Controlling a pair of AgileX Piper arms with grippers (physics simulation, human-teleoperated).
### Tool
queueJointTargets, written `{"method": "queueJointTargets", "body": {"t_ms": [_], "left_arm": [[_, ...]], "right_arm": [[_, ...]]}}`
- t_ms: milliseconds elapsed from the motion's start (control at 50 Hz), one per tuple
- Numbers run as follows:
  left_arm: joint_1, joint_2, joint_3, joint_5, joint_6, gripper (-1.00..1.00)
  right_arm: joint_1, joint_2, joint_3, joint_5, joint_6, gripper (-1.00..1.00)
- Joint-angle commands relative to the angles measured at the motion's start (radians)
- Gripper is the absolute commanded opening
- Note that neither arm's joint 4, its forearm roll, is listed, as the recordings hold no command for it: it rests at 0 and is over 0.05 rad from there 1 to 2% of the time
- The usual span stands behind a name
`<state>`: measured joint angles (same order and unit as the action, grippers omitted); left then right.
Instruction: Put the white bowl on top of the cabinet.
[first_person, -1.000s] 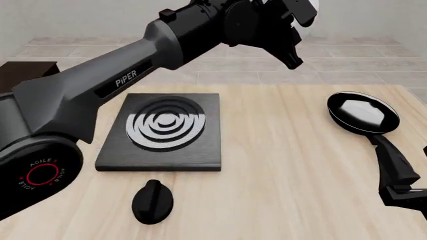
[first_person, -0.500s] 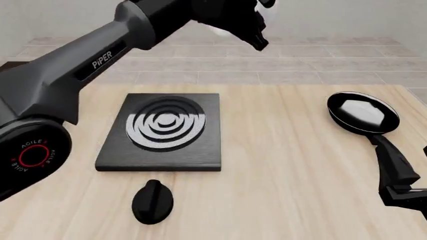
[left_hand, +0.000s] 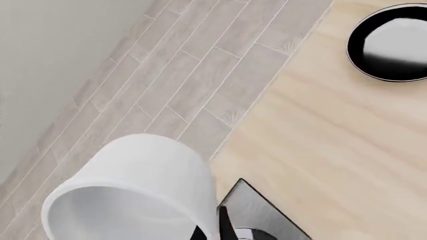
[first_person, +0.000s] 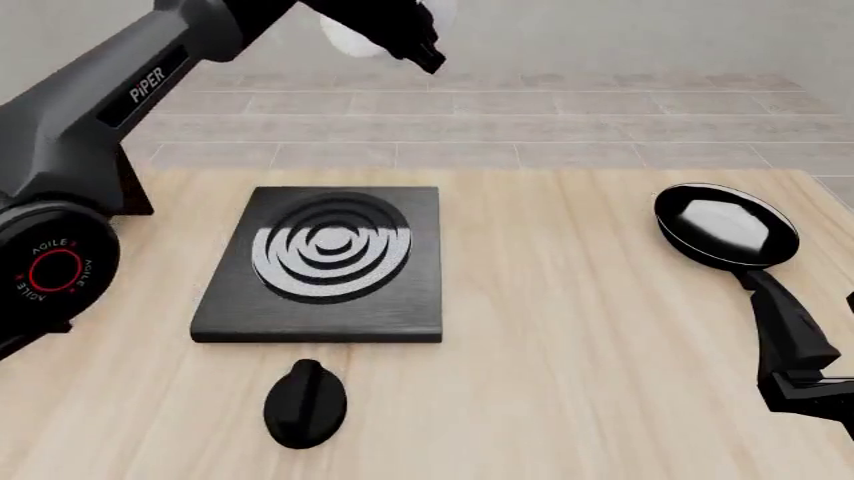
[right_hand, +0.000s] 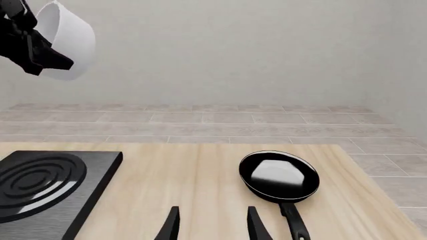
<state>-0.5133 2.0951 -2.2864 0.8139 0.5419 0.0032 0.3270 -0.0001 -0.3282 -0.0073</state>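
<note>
A pale wooden table (first_person: 561, 330) stands on a grey tiled floor (first_person: 534, 125) before a plain light wall. On it lie one black stove plate (first_person: 327, 262) with ringed grooves, one black knob (first_person: 306, 402) just in front of it, and one black frying pan (first_person: 725, 227) at the right, well apart from the plate.

The white bowl (left_hand: 137, 190) is up in the air, tilted, held by the left gripper (first_person: 400, 30) beyond the table's far edge; in the front view only a sliver of it shows behind the black gripper, whose fingers are mostly cut off in the left wrist view. The cabinet (first_person: 131, 185) is almost wholly hidden behind the left arm (first_person: 120, 100); just a dark strip shows at the table's left.

Since a second ago the left arm has swung leftward, carrying the bowl from upper right of centre toward the left.

The right gripper (right_hand: 211, 225) sits low near the pan handle, its two fingers parted and empty; the bases are cropped.
</note>
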Motion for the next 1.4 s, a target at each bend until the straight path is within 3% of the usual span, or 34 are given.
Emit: {"method": "queueJointTargets", "body": {"t_ms": [20, 140, 340, 440, 480, 820, 940, 1060, 1100, 1260, 1400], "left_arm": [[0.085, -0.040, 0.039, 0.037, 0.007, -1.00], [0.126, -0.101, 0.181, 0.007, 0.049, -1.00], [0.207, -0.151, 0.224, 0.025, 0.071, -1.00], [0.232, -0.167, 0.227, 0.052, 0.085, -1.00], [0.231, -0.156, 0.187, 0.088, 0.047, -1.00], [0.348, -0.170, 0.148, 0.219, 0.074, -1.00], [0.384, -0.196, 0.191, 0.217, 0.070, -1.00], [0.444, -0.225, 0.248, 0.204, 0.112, -1.00], [0.483, -0.245, 0.300, 0.187, 0.156, -1.00], [0.553, -0.320, 0.478, 0.133, 0.213, -1.00], [0.617, -0.346, 0.511, 0.117, 0.233, -1.00]], "right_arm": [[0.000, 0.000, 0.000, 0.000, 0.000, 1.00], [0.000, 0.000, 0.000, 0.000, 0.000, 1.00], [0.000, 0.000, 0.000, 0.000, 0.000, 1.00], [0.000, 0.000, 0.000, 0.000, 0.000, 1.00], [0.000, 0.000, 0.000, 0.000, 0.000, 1.00], [0.000, 0.000, 0.000, 0.000, 0.000, 1.00], [0.000, -0.001, 0.000, 0.001, 0.000, 1.00], [0.000, 0.000, 0.000, 0.000, 0.000, 1.00], [0.000, 0.001, 0.000, -0.001, 0.000, 1.00], [0.000, 0.001, 0.000, -0.001, 0.000, 1.00], [0.000, -0.001, 0.000, 0.001, 0.000, 1.00]]}}
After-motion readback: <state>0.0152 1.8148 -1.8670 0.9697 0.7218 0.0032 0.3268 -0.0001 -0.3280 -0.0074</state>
